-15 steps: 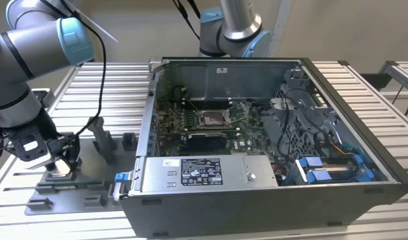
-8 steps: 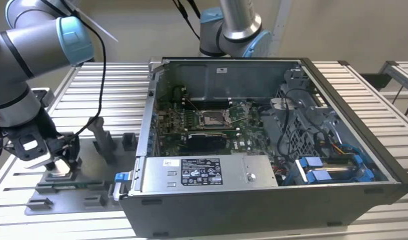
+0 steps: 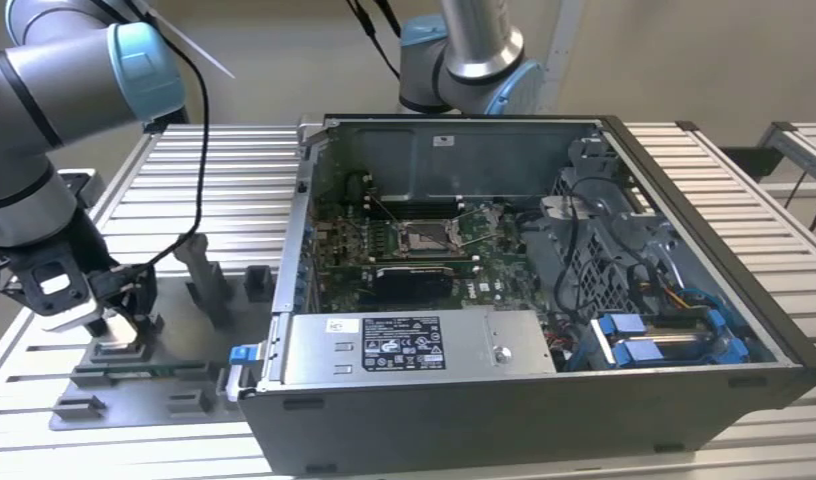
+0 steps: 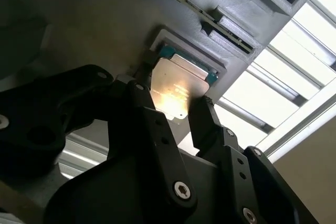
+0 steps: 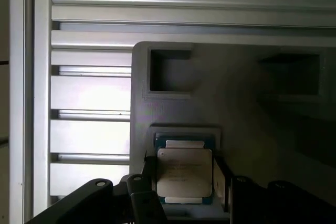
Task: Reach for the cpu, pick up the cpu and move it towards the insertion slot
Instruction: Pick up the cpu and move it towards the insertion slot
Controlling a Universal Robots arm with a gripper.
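The cpu (image 5: 184,169), a pale silvery square with a teal rim, lies flat in a recess of the grey fixture plate (image 5: 236,93). My gripper (image 5: 185,179) straddles it, with one black finger against each side; the chip still rests in its recess. The second wrist view shows the same cpu (image 4: 176,85) between the gripper (image 4: 170,106) fingers. In the exterior view the gripper (image 3: 108,325) is low over the fixture plate (image 3: 181,375) at the exterior view's left, partly hiding the chip. The insertion slot (image 3: 424,235) is the square socket on the motherboard inside the open computer case.
The open computer case (image 3: 515,440) stands to the exterior view's right of the fixture, with its power supply (image 3: 408,345) near the front and cables (image 3: 582,250) inside. Upright grey fixture blocks (image 3: 205,280) stand between gripper and case. A ribbed aluminium table (image 3: 221,170) lies beneath.
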